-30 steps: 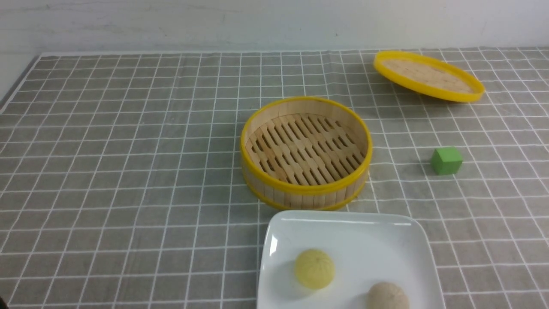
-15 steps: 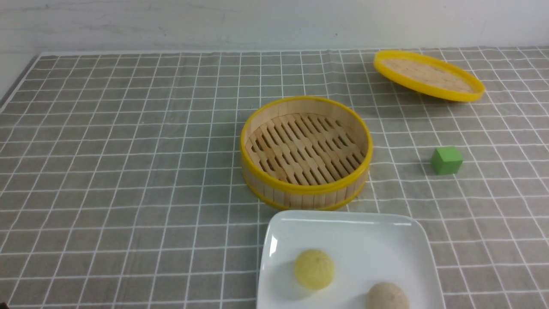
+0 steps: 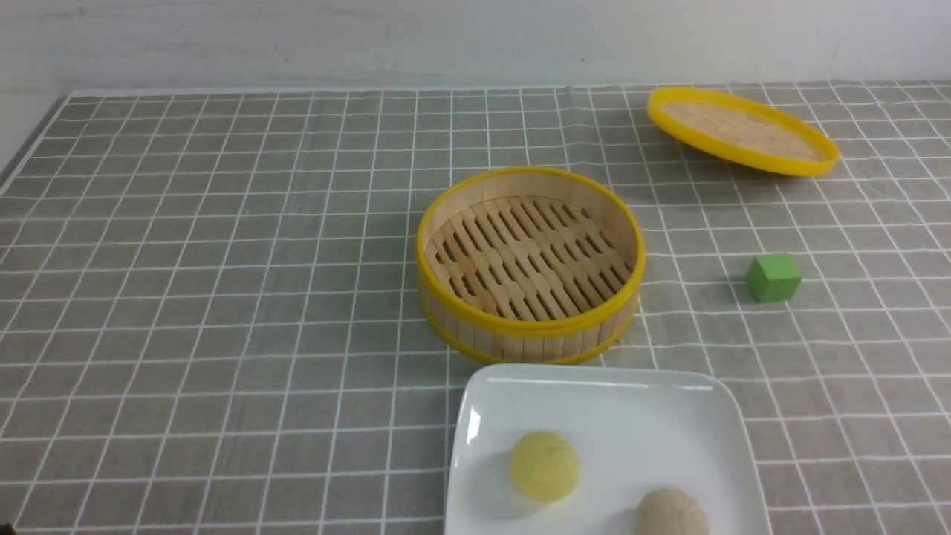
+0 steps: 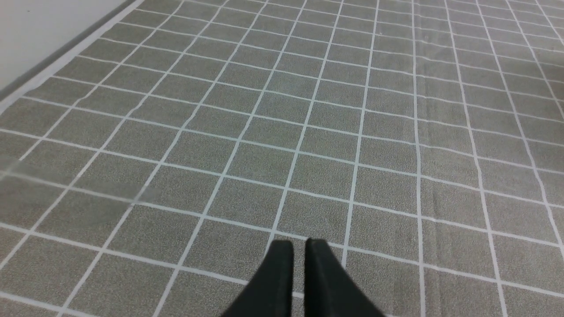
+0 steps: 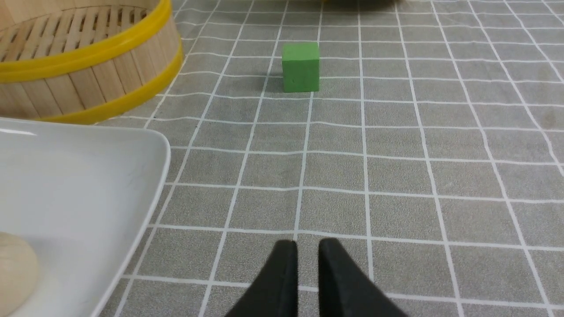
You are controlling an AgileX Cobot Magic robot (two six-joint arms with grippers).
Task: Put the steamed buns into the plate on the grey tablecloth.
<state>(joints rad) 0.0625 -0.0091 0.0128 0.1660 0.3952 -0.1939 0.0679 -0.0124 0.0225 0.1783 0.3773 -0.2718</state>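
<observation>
Nearest the robot, the white square plate (image 3: 617, 401) lies on the grey tablecloth (image 3: 223, 297) covering the bench, holding two steamed buns: a pale yellow bun (image 3: 544, 465) near its middle and a beige bun (image 3: 671, 513) at the picture's lower edge. A third bun is not visible in any view. Neither arm shows in the front view. The right fingers (image 5: 307, 253) hang nearly closed, a thin gap between them, holding nothing; the plate's corner and beige bun (image 5: 13, 259) lie just beside them, so the right arm looks nearer. The left fingers (image 4: 298, 251) hang almost closed and empty over bare cloth. Farther on stands the empty steamer basket (image 3: 529, 261), then the green cube (image 3: 773, 277), and farthest the lid (image 3: 741, 130). Nothing on the bench has shifted since the earlier frames.
</observation>
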